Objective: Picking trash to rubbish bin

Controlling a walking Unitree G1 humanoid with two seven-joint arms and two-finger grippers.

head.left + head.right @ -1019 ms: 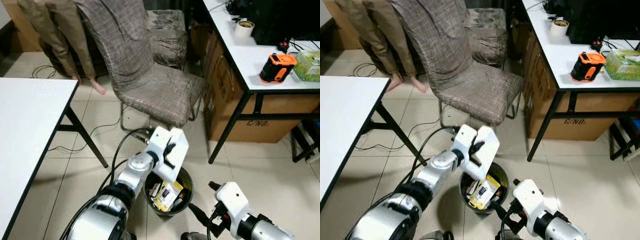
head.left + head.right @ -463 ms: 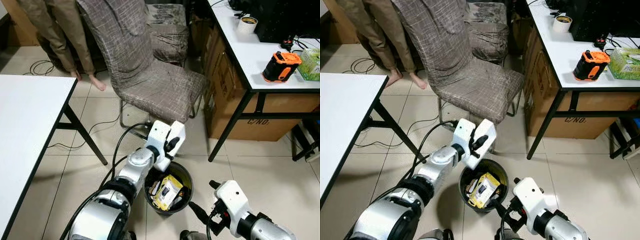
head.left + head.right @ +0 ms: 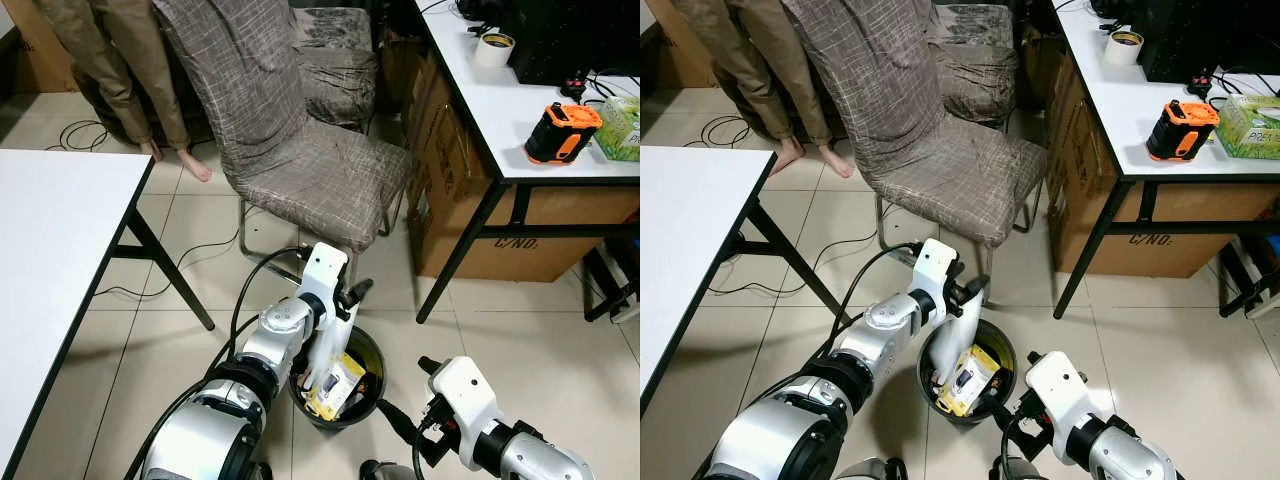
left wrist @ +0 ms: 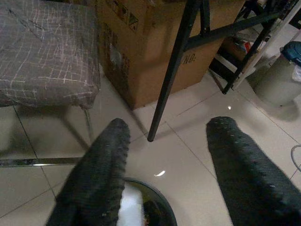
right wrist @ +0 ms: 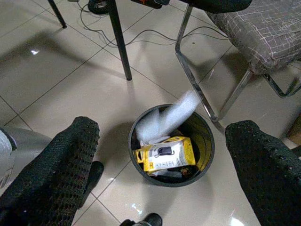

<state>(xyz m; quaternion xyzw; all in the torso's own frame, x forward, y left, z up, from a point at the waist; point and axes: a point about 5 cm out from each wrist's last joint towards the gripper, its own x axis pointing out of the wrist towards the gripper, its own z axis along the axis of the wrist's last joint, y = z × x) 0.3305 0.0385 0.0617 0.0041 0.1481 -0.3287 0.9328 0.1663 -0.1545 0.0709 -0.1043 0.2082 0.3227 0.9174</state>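
Left eye view: bin [image 3: 372, 352] is seen on the tiled floor, just before the chair [image 3: 300, 180], with a worktop leg [image 3: 455, 262] to its right. A white item is dropping into the bin beside a yellow pack [image 5: 164, 154]. Left hand [image 4: 164, 155] is held wide above the rim; right hand [image 5: 160, 169] is spread wide, low beside the bin. Open floor is noted to the right.

head pair: you're looking steeply down from the head at the rubbish bin [image 3: 337, 385] on the floor
left wrist: sits low, just above the bin rim, facing out toward the cardboard box [image 4: 141, 42]
right wrist: looks down into the bin from close by
shared: all your views catch the bin and grey chair [image 3: 940, 160]
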